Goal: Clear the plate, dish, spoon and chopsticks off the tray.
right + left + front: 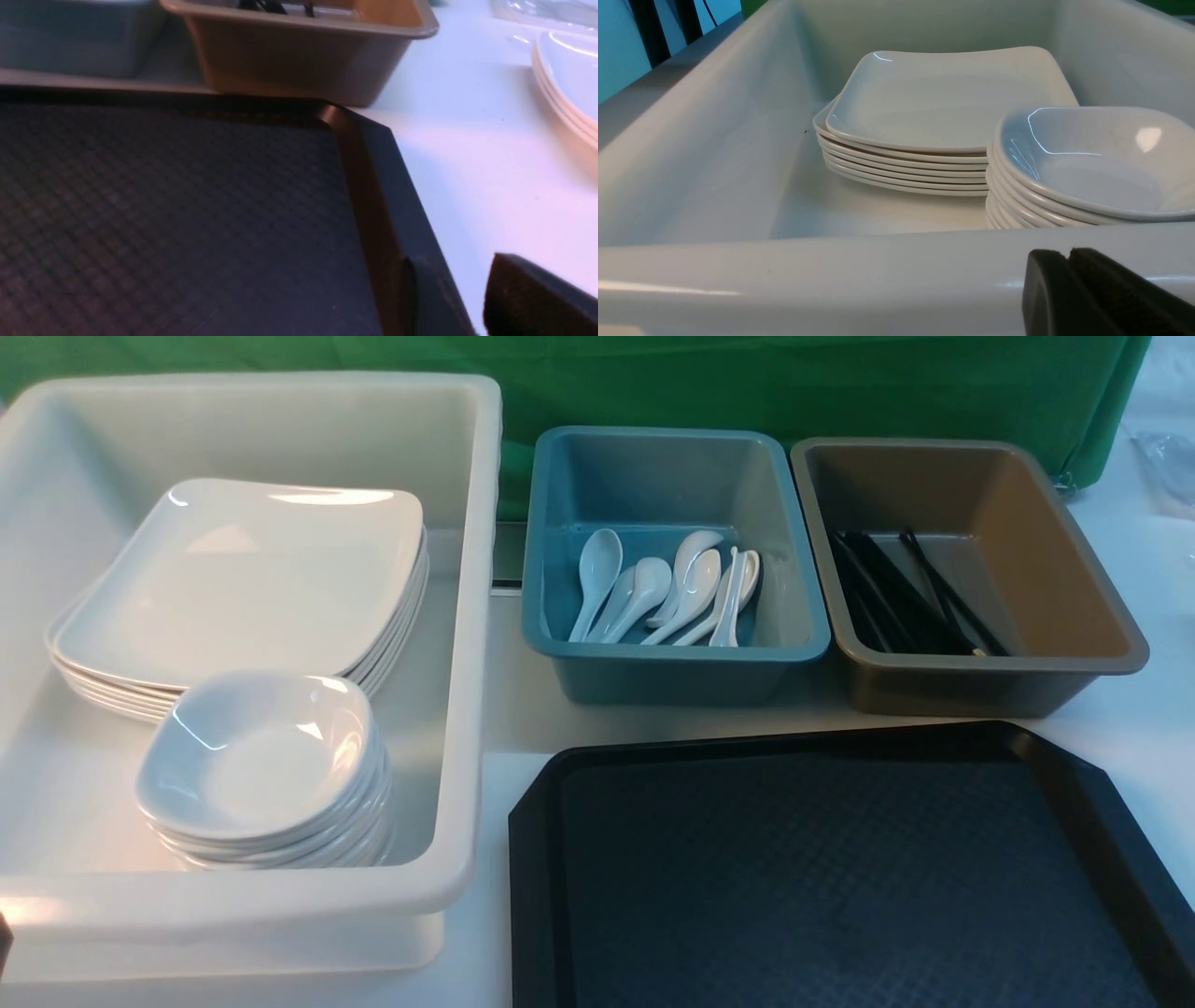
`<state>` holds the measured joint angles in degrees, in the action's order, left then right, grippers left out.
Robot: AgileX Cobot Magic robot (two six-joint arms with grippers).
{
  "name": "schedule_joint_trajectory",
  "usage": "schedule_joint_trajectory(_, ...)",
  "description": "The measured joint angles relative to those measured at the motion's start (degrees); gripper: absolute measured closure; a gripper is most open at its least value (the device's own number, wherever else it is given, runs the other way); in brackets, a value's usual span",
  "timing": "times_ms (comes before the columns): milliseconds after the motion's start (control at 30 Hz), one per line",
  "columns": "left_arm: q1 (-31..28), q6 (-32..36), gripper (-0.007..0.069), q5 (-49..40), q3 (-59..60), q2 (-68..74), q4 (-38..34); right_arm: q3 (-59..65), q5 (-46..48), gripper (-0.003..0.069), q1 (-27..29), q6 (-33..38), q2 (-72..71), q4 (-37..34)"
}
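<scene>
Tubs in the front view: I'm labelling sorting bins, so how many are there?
3: the white tub at left, with stacked plates and dishes; the teal tub, middle, with spoons; the brown tub, right, with chopsticks.

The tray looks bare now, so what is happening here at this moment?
Nothing is being handled right now. The black tray has nothing on it. The plates and small dishes sit stacked in the white tub, the spoons lie in the teal tub, and the chopsticks lie in the brown tub. The left gripper is shut and empty, just outside the white tub's rim. The right gripper holds nothing, beside the tray's edge.
</scene>
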<state>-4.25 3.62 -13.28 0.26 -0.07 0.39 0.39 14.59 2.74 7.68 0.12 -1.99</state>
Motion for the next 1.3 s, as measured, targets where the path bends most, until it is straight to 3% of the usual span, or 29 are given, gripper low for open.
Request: schedule_joint_trajectory(1300, 0.0, 0.0, 0.0607, 0.0, 0.0, 0.0, 0.0, 0.0, 0.0, 0.0421, 0.05, -0.77, -0.04, 0.4)
